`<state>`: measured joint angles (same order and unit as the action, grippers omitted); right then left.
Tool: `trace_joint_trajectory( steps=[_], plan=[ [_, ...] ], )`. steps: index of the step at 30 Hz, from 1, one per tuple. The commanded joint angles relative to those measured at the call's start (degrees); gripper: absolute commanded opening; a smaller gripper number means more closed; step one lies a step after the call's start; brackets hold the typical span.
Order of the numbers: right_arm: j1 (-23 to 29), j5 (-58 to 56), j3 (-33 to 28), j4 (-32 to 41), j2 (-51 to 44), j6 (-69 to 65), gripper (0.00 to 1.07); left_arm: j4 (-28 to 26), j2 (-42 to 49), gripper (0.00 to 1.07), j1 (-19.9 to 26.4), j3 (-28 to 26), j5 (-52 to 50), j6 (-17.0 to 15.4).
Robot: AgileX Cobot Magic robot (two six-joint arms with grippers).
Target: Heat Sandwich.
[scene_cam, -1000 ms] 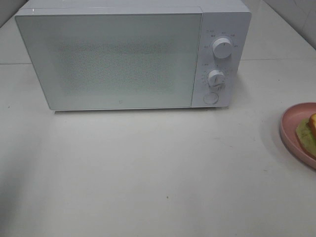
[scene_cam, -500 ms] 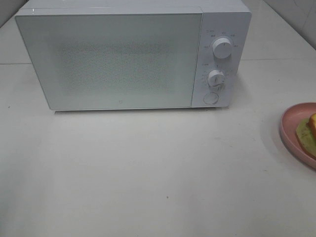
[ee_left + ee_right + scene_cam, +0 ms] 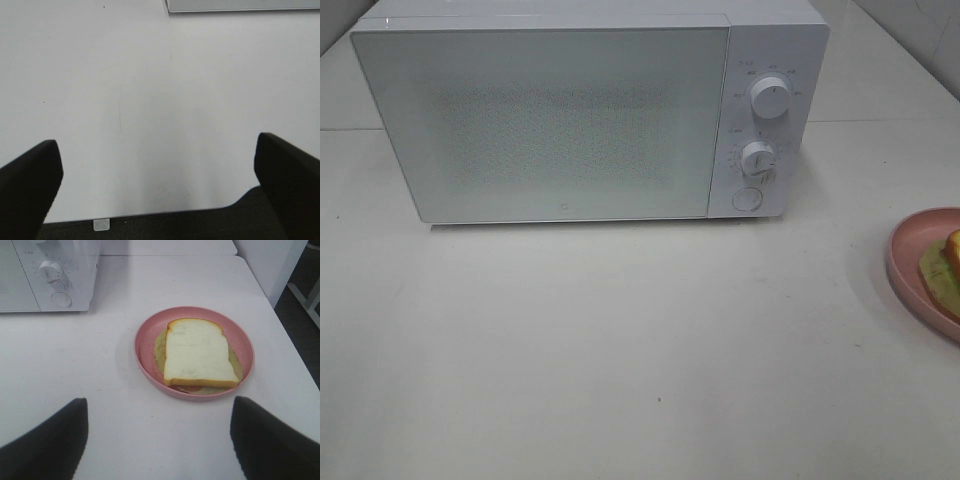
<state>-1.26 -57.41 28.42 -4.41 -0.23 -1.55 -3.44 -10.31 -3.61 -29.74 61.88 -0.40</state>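
Change: none since a second ago, task not begun | left end effector [image 3: 157, 185] wide, empty | right end effector [image 3: 159, 440] wide, empty, near yellow-orange layered sandwich [image 3: 200, 353] on round pink plate [image 3: 145, 357] | white microwave [image 3: 570, 120] shut, opening seems first

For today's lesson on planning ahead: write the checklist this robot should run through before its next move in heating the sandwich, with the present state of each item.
1. Microwave door open for loading: not ok, it is shut.
2. Sandwich lying on the pink plate: ok.
3. Left hand open and holding nothing: ok.
4. Right hand open, sandwich not gripped: ok.
5. Table between microwave and plate free of obstacles: ok.
6. Microwave interior ready: cannot tell, the door hides it.
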Motion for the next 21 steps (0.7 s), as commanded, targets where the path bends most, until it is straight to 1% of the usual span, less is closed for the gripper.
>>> trace_joint_trajectory(
  steps=[1,3,6,10,21],
  plan=[
    [-0.4,0.4,-0.1,0.1,-1.5,-0.2,0.75,-0.5,2.6,1.00,2.4,0.1,-0.5,0.0],
    [-0.4,0.4,-0.1,0.1,-1.5,-0.2,0.75,-0.5,3.4,1.00,2.9,0.1,-0.5,0.0],
    [-0.4,0.4,-0.1,0.1,-1.5,-0.2,0.75,-0.5,8.8,1.00,5.2,0.1,-0.5,0.0],
    [-0.4,0.4,-0.1,0.1,-1.5,-0.2,0.75,-0.5,12.0,1.00,5.7,0.1,-0.6,0.0],
    [-0.4,0.4,-0.1,0.1,-1.5,-0.2,0.75,-0.5,11.9,1.00,5.7,0.1,-0.5,0.0]
  ],
)
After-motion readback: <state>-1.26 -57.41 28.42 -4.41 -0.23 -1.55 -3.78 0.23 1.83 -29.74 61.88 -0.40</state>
